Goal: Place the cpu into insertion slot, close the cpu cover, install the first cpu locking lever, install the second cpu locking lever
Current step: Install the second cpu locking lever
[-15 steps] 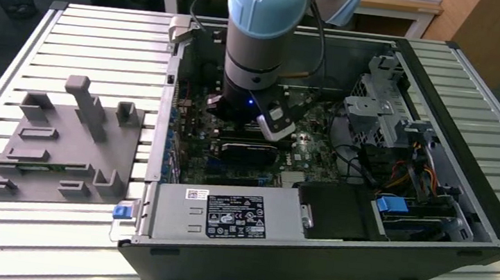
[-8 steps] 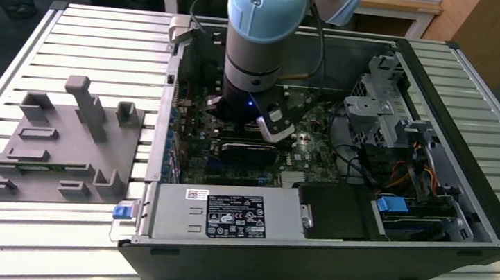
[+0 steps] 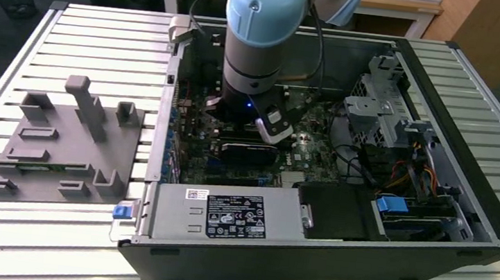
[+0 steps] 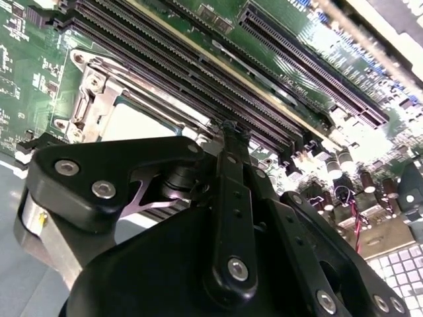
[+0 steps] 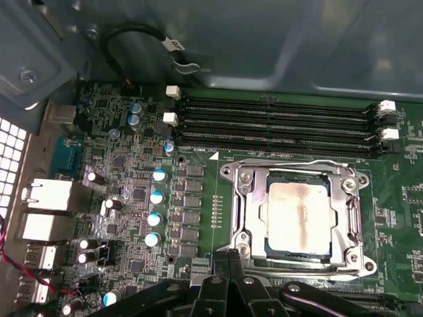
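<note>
Fingers of the gripper (image 5: 228, 261) are pressed together tip to tip with nothing between them, their black tips standing at the edge of the insertion slot (image 5: 299, 218), at the rim of the cpu cover (image 5: 246, 198). Whether the tips touch the metal cannot be told. In the second wrist view the same closed fingers (image 4: 228, 142) point at the corner of the socket, beside the long black memory slots (image 4: 198, 72).

Inside the slot lies the cpu (image 5: 296, 212), flat and square, its dull silver top smeared with a pale residue. The cpu cover lies down around it as a silvery frame with the chip showing through its cut-out centre. A thin wire lever (image 5: 291, 162) runs along the side of the frame nearest the memory slots (image 5: 277, 125).

Around the socket spreads the green motherboard (image 5: 132, 198), with small blue-topped capacitors (image 5: 156, 197) in a column well apart from the frame.

In the exterior view the arm (image 3: 261, 36) reaches down into the open computer case (image 3: 312, 258), which rests on a slatted table (image 3: 75, 31). A grey fixture plate (image 3: 63, 148) with upright posts sits on the table at the exterior view's left, beside the case.
</note>
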Controlling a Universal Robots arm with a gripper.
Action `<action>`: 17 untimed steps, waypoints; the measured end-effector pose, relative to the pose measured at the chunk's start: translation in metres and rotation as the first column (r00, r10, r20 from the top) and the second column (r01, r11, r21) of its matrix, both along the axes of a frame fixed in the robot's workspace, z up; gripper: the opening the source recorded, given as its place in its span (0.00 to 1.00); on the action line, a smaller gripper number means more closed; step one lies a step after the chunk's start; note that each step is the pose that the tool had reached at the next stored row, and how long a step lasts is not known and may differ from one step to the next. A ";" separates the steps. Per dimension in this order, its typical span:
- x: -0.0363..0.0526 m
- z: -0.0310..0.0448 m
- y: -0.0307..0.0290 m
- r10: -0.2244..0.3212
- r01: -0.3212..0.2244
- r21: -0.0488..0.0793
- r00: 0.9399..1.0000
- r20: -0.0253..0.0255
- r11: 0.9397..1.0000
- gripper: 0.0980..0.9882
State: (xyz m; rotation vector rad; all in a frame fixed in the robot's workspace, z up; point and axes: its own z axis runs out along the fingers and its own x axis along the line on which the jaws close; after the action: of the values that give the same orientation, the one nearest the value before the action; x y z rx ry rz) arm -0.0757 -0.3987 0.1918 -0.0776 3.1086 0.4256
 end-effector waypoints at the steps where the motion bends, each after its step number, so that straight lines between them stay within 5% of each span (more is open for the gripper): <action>1: -0.0001 -0.0005 0.0000 0.000 0.000 0.002 1.000 0.000 1.000 0.01; 11: -0.0024 -0.0023 0.0001 0.000 0.000 0.016 1.000 0.000 1.000 0.01; 17: -0.0024 0.0061 0.0002 0.000 0.000 0.022 1.000 0.000 1.000 0.01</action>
State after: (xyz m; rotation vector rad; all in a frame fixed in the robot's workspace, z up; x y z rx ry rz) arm -0.0781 -0.3985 0.1980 -0.0776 3.1026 0.4603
